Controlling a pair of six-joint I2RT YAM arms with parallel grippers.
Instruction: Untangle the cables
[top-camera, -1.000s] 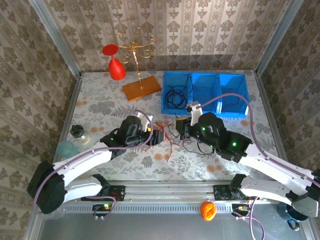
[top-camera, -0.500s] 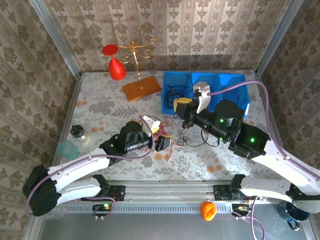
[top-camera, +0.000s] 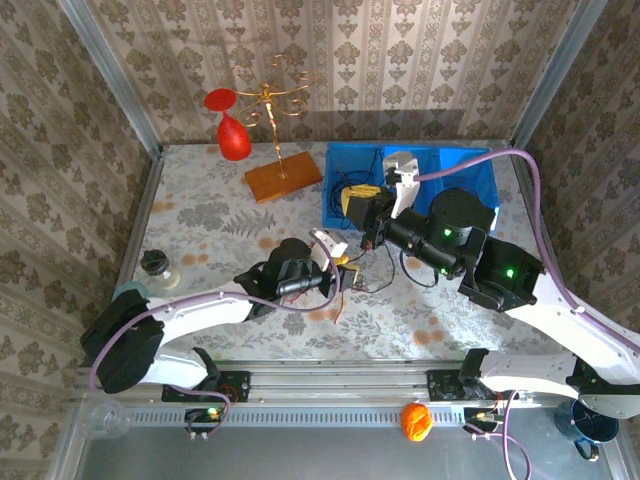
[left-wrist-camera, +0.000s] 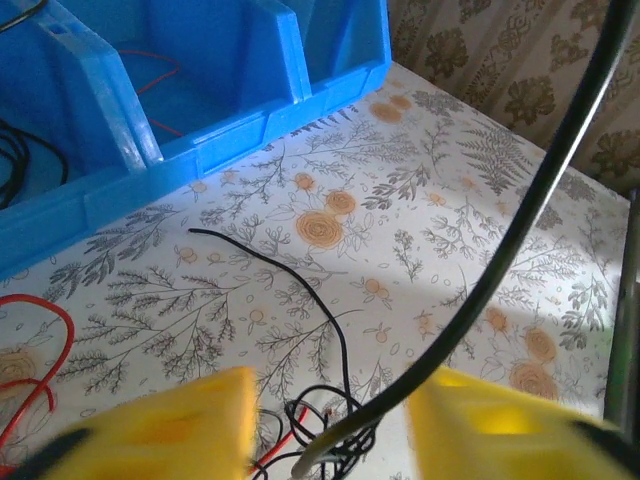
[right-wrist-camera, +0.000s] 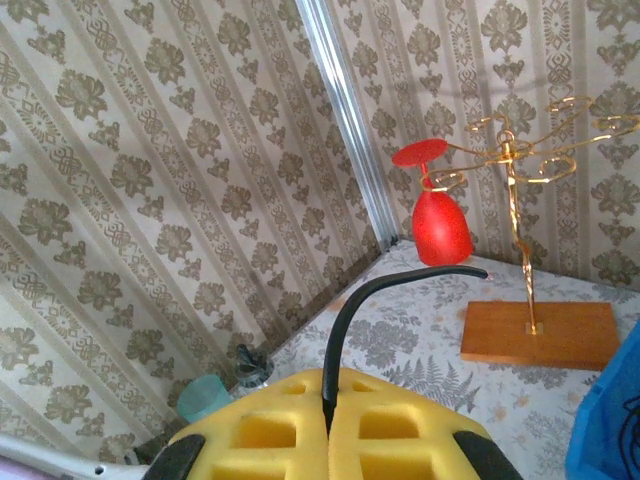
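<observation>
The step in hand is drawing one strand free. The right gripper (right-wrist-camera: 328, 405), raised by the left end of the blue bin (left-wrist-camera: 250, 130), has its yellow fingers pressed together on a black cable (right-wrist-camera: 372, 288). Just in front of the bin, the left gripper (left-wrist-camera: 330, 400) stands spread, a black strand passing unpinched through the gap above the tangled cables (top-camera: 362, 277). Next, I judge, the left must close on the raised strand and the right let go. The knot's crossings are too fine to read.

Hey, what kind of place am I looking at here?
Likely a robot lab cell staged as a home: wallpapered panels in a metal frame, a floral table, blue bins and loose cables.
</observation>
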